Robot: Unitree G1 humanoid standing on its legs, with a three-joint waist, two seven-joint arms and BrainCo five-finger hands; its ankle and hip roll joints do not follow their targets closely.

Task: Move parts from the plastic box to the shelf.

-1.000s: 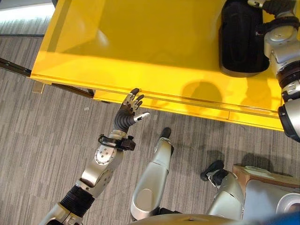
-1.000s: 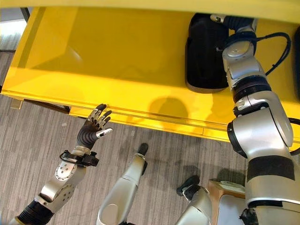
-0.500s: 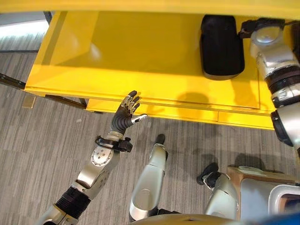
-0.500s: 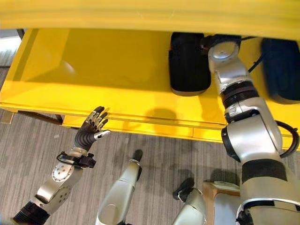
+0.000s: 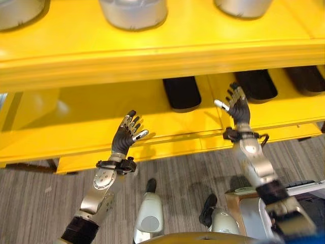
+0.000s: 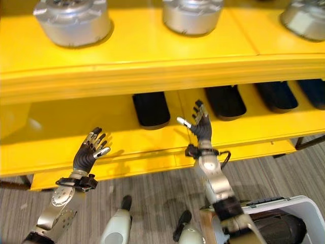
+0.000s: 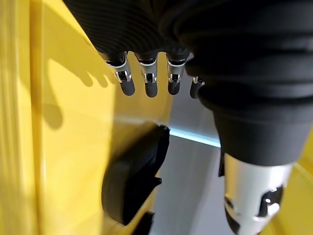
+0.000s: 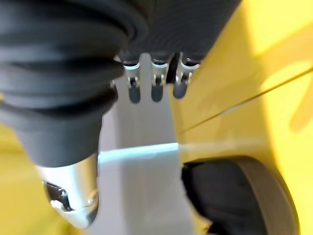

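Note:
A yellow shelf (image 5: 152, 51) spans the view on two levels. Silver round parts (image 6: 73, 20) stand on the upper level. Black oblong parts (image 5: 182, 92) lie side by side on the lower level. My left hand (image 5: 124, 137) is raised before the lower level's front edge, open, with nothing in it. My right hand (image 5: 237, 108) is raised too, between two black parts (image 6: 226, 100), open and holding nothing. The left wrist view shows straight fingers (image 7: 146, 81) and a black part (image 7: 134, 181) past them. The right wrist view shows straight fingers (image 8: 154, 83) above another black part (image 8: 239, 196).
A white plastic box (image 6: 304, 203) stands on the floor at the lower right with a dark part (image 6: 287, 229) inside. The lower level's left half (image 5: 61, 112) is bare yellow surface. Grey carpet (image 5: 40, 198) lies under the shelf.
The camera has tilted up, bringing the upper level and its silver parts into view. My right hand has drawn back from the black part deep on the lower level to the front edge.

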